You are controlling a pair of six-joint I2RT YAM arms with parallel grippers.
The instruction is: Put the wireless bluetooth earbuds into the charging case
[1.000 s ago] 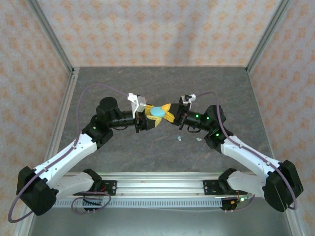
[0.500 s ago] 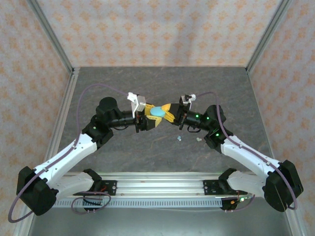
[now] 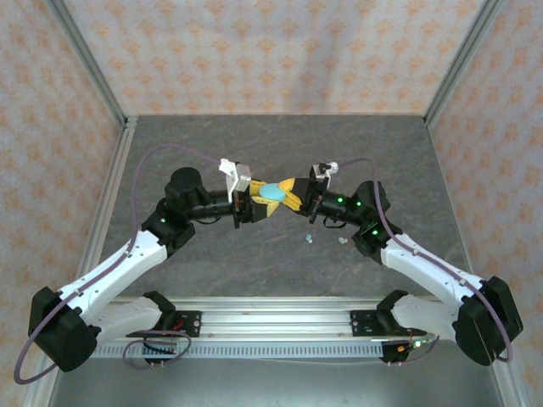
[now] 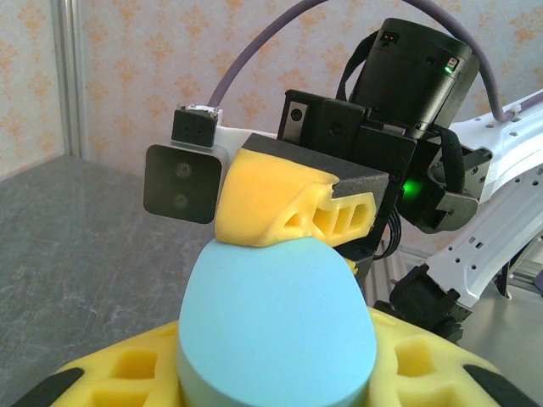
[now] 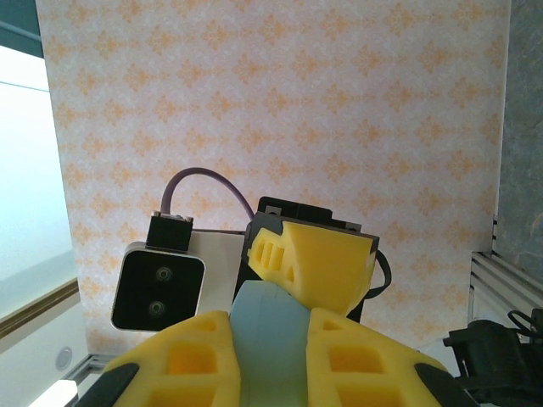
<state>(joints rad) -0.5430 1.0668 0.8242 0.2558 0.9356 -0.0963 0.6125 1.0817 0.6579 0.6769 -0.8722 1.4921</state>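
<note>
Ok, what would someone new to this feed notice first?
The light blue charging case, held up over the middle of the table, pinched between the yellow fingers of the left pincer and the right pincer, which meet nose to nose. Nearer the bases and to its right, two tiny pale earbuds lie loose on the dark tabletop.

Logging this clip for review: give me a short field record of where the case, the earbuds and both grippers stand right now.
charging case: light blue oval, held in the air between both arms, lid looks shut
left gripper: closed on one end of the case
right gripper: closed on the opposite end
earbuds: two, loose on the table by the right arm, lying apart; the other at
progress: neither earbud is in the case yet
</note>
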